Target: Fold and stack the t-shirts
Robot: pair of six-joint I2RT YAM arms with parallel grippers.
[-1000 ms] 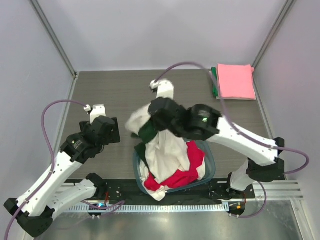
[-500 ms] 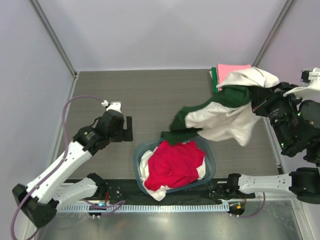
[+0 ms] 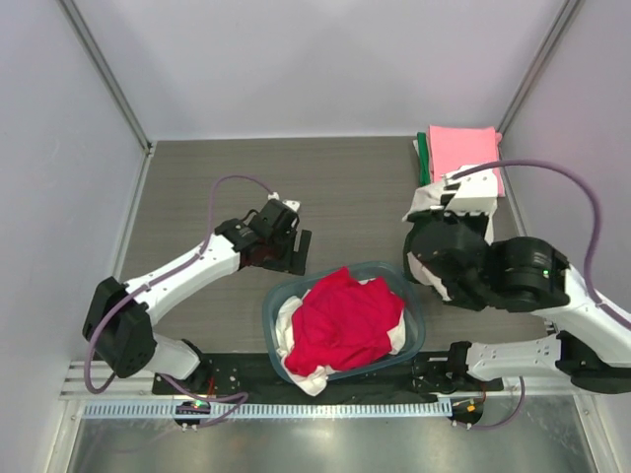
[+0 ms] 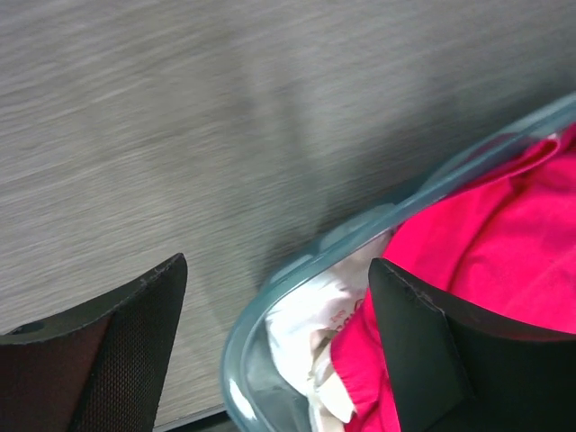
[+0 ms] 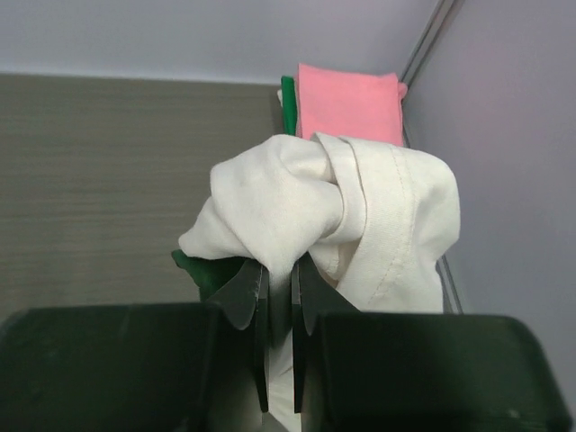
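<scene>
My right gripper [image 5: 279, 265] is shut on a bunched fold of the cream t-shirt [image 5: 315, 198]; a bit of its dark green sleeve [image 5: 202, 270] shows at the left. In the top view the right gripper [image 3: 439, 202] is over the right side of the table, and the arm hides most of the cream shirt [image 3: 422, 204]. A red t-shirt [image 3: 345, 320] lies on a white one [image 3: 288, 330] in the basket. My left gripper [image 3: 294, 254] is open and empty over the basket's far left rim [image 4: 270, 297]; the red shirt [image 4: 504, 252] and the white shirt [image 4: 315, 324] show there too.
The round teal basket [image 3: 414, 305] stands at the near middle of the table. A folded pink shirt [image 3: 463, 158] lies on a folded green one [image 3: 422, 158] at the far right corner, and both show in the right wrist view [image 5: 346, 99]. Walls enclose the table.
My right arm carried the cream shirt from over the basket out to the right, then drew in over the right side of the table. My left gripper moved right to the basket's rim.
</scene>
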